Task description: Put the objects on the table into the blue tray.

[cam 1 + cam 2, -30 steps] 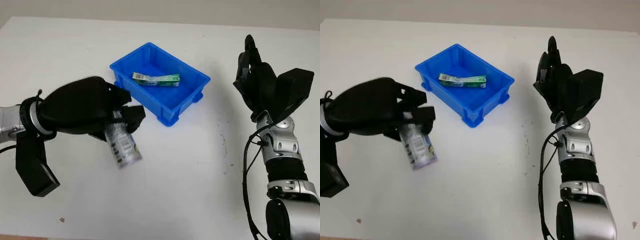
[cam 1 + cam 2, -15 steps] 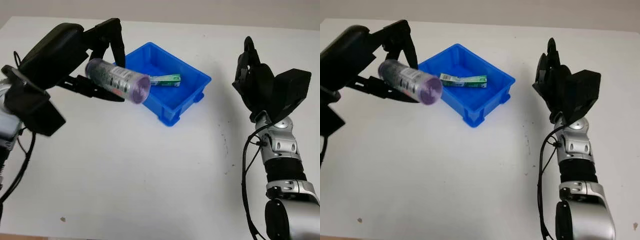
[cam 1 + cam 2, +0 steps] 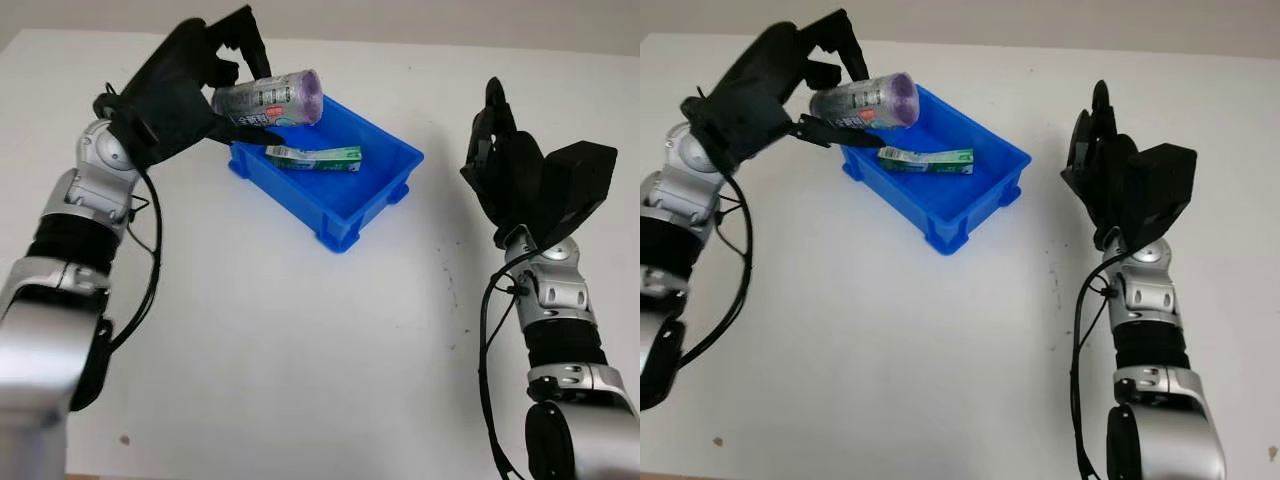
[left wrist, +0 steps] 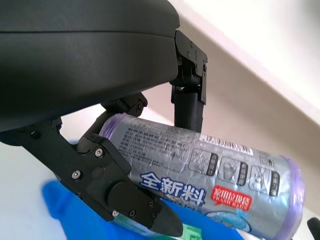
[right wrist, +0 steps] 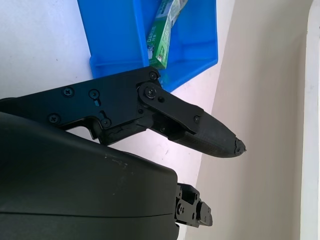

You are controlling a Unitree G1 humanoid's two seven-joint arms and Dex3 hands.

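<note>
holding the purple roll of bags [image 3: 268, 98] on its side in the left hand [image 3: 185, 85], hovering over the far-left corner of the blue tray [image 3: 372, 205] with a green box [image 3: 313, 158] lying inside, right hand [image 3: 520, 180] idling open, raised above the table [image 3: 300, 350].

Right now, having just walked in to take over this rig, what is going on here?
The left hand holds a purple-capped roll lying sideways in the air over the far left corner of the blue tray. A green box already lies inside the tray. The right hand is raised, open, to the tray's right.
</note>
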